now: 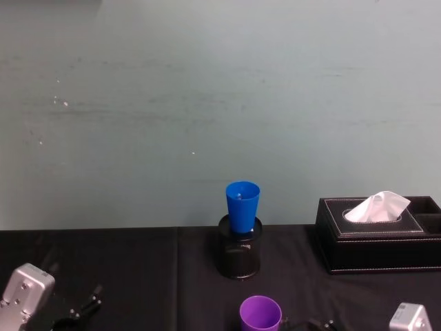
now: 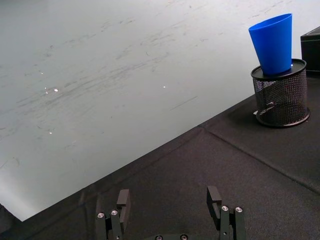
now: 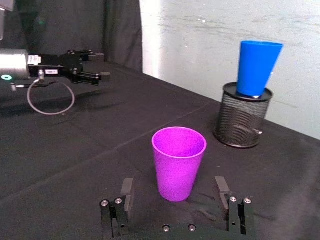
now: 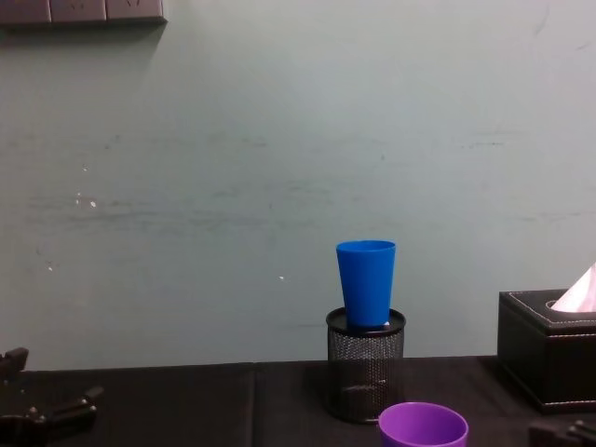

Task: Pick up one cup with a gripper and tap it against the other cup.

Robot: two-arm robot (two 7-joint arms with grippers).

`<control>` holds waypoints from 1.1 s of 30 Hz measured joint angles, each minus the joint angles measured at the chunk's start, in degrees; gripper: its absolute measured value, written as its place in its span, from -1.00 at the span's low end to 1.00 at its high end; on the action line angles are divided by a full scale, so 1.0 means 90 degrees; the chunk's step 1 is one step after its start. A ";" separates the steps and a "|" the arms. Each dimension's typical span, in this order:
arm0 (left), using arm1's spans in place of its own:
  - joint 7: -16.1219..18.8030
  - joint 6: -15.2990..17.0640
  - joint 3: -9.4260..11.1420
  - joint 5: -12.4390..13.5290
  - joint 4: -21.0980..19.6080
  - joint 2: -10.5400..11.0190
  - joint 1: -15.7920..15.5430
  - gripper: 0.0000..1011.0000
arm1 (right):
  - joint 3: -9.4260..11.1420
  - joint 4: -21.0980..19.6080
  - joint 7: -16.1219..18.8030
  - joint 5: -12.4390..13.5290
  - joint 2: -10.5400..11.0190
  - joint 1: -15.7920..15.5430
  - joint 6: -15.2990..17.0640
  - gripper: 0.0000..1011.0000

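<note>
Right wrist view: purple cup between spread jaws of right gripper

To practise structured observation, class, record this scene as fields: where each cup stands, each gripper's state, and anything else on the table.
purple cup: upright on the black tablecloth, near edge, not gripped
blue cup: upright on top of the black mesh pen holder, farther back
right gripper: jaws open, purple cup at their gap, no contact
left gripper: jaws open, low over the cloth on the left, holding nothing
tissue box: black, far right, white tissue sticking up
</note>
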 joint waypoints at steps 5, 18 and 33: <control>0.0000 0.0000 0.0000 0.0000 0.0000 0.0000 0.0000 0.98 | -0.0073 0.0308 0.0231 -0.0055 -0.0228 0.0166 -0.0060 0.98; 0.0000 0.0000 0.0000 0.0000 0.0000 0.0000 0.0000 0.98 | -0.0132 0.1080 0.0582 -0.0229 -0.0799 0.0717 -0.0212 0.98; 0.0000 0.0000 0.0000 0.0000 0.0000 0.0000 0.0000 0.98 | -0.0159 0.1901 0.0813 -0.0471 -0.1381 0.1300 -0.0267 0.98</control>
